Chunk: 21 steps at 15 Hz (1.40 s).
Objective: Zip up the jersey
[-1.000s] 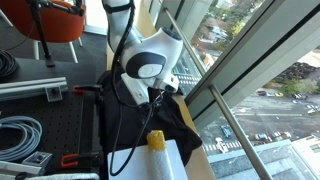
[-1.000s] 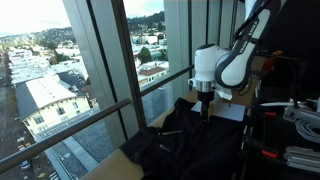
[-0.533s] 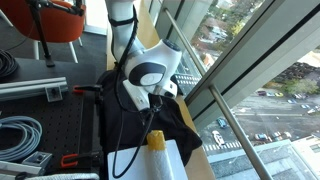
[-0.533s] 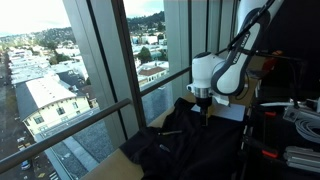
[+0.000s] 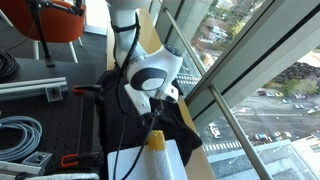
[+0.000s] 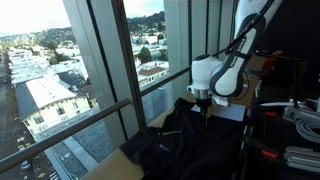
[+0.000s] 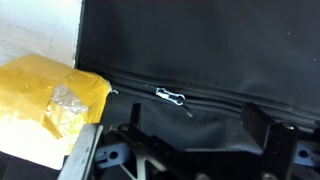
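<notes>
The jersey (image 5: 135, 125) lies spread over the table edge beside the window, a dark heap in both exterior views (image 6: 180, 135). The gripper (image 6: 203, 103) hangs low over it, pointing straight down. In the wrist view the black cloth (image 7: 200, 50) fills most of the picture, with the zip line running across it and the small silver zip pull (image 7: 170, 97) lying flat on the seam. The gripper (image 7: 195, 135) stands with its jaws apart and nothing between them; the pull sits just beyond the gap. Whether the fingertips touch the cloth is hard to tell. A crumpled yellow wrapper (image 7: 45, 105) lies beside the jersey's edge. A white object (image 5: 150, 160) with a yellow cap (image 5: 155, 140) stands near the jersey
</notes>
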### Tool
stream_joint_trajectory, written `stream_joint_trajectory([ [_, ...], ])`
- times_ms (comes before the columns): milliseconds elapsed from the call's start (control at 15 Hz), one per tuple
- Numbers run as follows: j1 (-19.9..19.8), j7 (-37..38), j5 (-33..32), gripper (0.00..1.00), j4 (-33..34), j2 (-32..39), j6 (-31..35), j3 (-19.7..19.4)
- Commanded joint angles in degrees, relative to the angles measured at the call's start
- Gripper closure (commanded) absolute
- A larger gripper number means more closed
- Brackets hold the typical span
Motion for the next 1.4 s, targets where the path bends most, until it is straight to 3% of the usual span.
stream_joint_trajectory([
  [0, 0.70, 0.09, -0.93, 0.06, 1.54, 0.75, -0.45, -0.86],
  [67, 0.71, 0.09, -0.93, 0.25, 1.67, 0.78, -0.43, -0.87],
  [133, 0.69, 0.05, -0.93, 0.27, 1.83, 0.85, -0.44, -0.85],
  [467, 0.45, -0.25, -0.95, 0.64, 2.24, 1.24, -0.53, -0.86],
  [600, 0.40, -0.41, -0.96, 0.63, 2.25, 1.35, -0.54, -0.78],
  [667, 0.41, -0.43, -0.96, 0.72, 2.34, 1.50, -0.53, -0.78],
  [733, 0.39, -0.46, -0.93, 0.88, 2.48, 1.68, -0.55, -0.76],
  [933, 0.39, -0.53, -0.95, 1.00, 2.74, 2.05, -0.53, -0.82],
  [1333, 0.63, -0.49, -1.13, 0.98, 2.61, 1.45, -0.74, -0.96],
])
